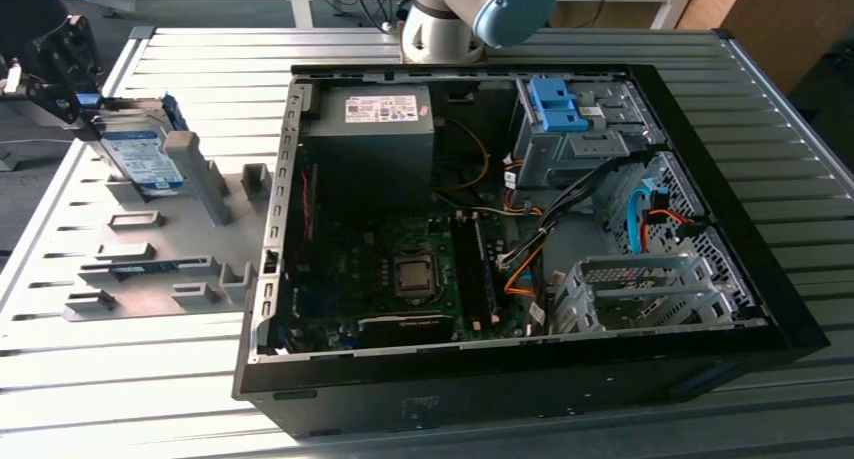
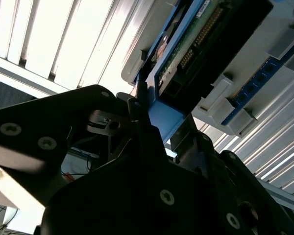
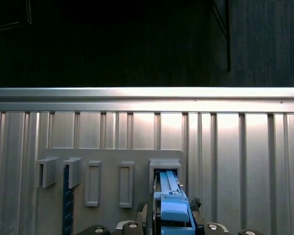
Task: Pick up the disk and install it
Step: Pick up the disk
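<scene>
The disk [image 1: 139, 155], silver with a white-and-blue label and a blue frame, stands on edge in a slot of the grey fixture plate [image 1: 147, 249] at the exterior view's left. My black gripper [image 1: 88, 111] sits on its upper end, shut on the blue frame. In the first wrist view the fingers [image 3: 145, 215] flank the disk's blue frame [image 3: 172, 204]. The second wrist view shows the disk's [image 2: 201, 44] underside with its circuit board, and a finger [image 2: 137, 105] pressed against the blue frame edge.
An open computer case [image 1: 747, 279] lies at the exterior view's right, with a grey power-supply box [image 1: 374, 129], a drive cage holding a bare blue bracket [image 1: 558, 104] and a metal cage [image 1: 641, 289]. The fixture plate [image 3: 112, 156] carries several slots and a blue strip [image 3: 66, 200].
</scene>
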Robot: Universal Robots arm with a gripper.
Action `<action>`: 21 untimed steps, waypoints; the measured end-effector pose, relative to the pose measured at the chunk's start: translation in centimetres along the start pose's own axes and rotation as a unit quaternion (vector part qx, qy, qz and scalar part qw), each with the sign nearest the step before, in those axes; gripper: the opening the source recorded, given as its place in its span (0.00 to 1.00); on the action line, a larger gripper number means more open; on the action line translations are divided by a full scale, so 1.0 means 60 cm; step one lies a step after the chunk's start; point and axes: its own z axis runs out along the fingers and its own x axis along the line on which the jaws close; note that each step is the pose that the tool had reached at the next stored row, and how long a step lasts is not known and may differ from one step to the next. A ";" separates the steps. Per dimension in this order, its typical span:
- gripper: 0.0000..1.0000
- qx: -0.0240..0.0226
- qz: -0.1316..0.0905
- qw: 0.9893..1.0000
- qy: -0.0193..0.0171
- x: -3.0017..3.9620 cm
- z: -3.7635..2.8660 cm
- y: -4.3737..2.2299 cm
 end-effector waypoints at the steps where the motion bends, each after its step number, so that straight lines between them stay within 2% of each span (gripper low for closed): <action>1: 0.44 0.000 0.001 1.000 0.000 0.000 0.000 0.000; 6: 0.44 0.000 0.015 1.000 0.000 0.000 0.000 -0.001; 12: 0.44 0.000 0.016 1.000 0.000 0.000 0.000 -0.001; 14: 0.43 0.000 0.016 1.000 0.000 0.000 0.000 -0.001; 15: 0.37 0.000 0.016 1.000 0.000 0.000 0.000 -0.001; 21: 0.37 0.000 0.017 1.000 0.000 0.000 0.000 -0.001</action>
